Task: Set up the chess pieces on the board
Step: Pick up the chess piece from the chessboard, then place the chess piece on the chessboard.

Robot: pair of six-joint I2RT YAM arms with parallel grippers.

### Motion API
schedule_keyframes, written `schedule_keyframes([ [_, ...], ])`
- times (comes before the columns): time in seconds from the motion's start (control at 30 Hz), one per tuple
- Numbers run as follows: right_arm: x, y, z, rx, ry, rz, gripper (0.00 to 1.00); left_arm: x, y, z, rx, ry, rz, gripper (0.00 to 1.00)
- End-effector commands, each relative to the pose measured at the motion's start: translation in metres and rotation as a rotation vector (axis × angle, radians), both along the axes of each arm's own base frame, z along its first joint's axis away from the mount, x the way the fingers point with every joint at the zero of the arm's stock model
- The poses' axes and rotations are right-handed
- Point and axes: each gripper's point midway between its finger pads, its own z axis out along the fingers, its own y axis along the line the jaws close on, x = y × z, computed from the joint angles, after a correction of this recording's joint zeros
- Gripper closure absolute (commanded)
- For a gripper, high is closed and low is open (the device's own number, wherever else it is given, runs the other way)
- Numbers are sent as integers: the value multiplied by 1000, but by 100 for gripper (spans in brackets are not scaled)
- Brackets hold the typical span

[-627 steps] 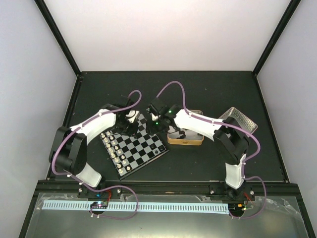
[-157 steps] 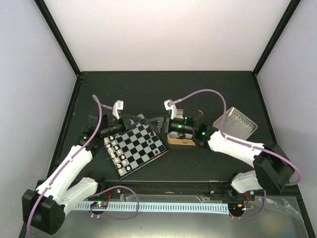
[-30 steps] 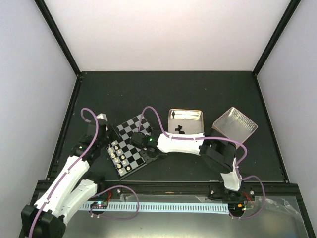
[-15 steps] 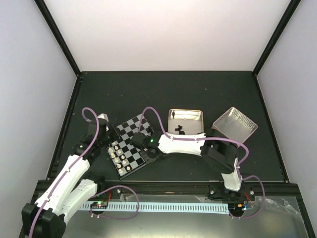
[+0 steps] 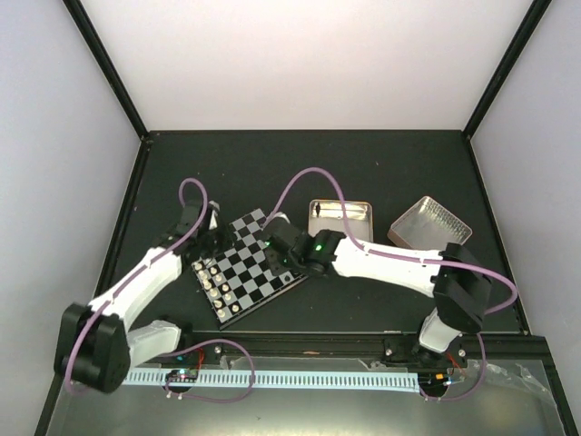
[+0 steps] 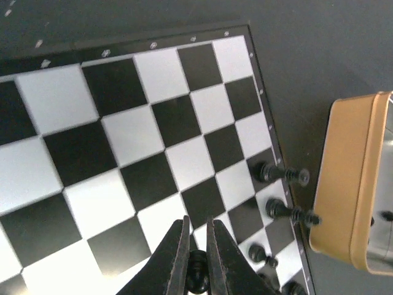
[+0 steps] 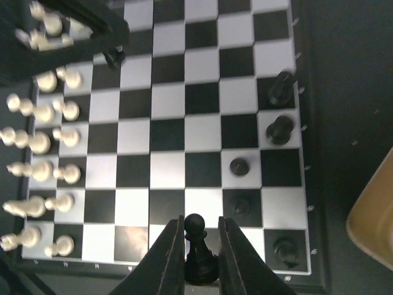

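1. The board (image 5: 247, 268) is seen lying askew on the dark table (image 5: 363, 163), between the left arm (image 5: 145, 272) and the right arm (image 5: 390, 263).
2. A gold-rimmed tin (image 5: 349, 216) is set just beside the board's right corner. Its silvery floor is partly covered by the right arm. One small dark thing is glimpsed inside it in the left wrist view, too small to be named.
3. A silver tray (image 5: 430, 222) with a dimpled floor is placed to the right of the tin, apart from it.
4. Two rows of white pieces (image 7: 38, 142) are lined up along one edge of the board.
5. Five black pieces (image 7: 279, 130) are found on the two rows at the opposite edge, the side nearest the tin.
6. The left jaws are closed almost fully, and a small black piece (image 6: 196, 270) is pinched between their tips above the board's squares. Whether it touches the board cannot be told.
7. The right jaws are closed on a black pawn (image 7: 195, 243), which is gripped upright by its lower part with its round head left showing. It is held over the board's edge rows, near the other black pieces.
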Motion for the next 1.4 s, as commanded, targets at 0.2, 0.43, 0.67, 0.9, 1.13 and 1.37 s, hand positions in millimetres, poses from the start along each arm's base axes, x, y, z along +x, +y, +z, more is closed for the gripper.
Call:
schedule_keyframes([
  [0.2,40,-20,23,99,-83,-108,87,84,-23,0,157,-7,-60,96],
  [0.43,41,-25,21,107,-76,-111,86,113,-26,-35,294,61,-49,96],
  [0.67,42,-25,25,123,-75,-108,86,124,-24,-52,348,60,-48,96],
  [0.9,40,-22,27,134,-65,-100,86,128,-23,-68,383,68,-54,95],
  [1.13,39,-21,24,136,-56,-98,86,131,-26,-68,412,46,-69,93],
  [1.37,37,-20,25,148,-48,-94,86,119,-29,-75,427,78,-85,85],
])
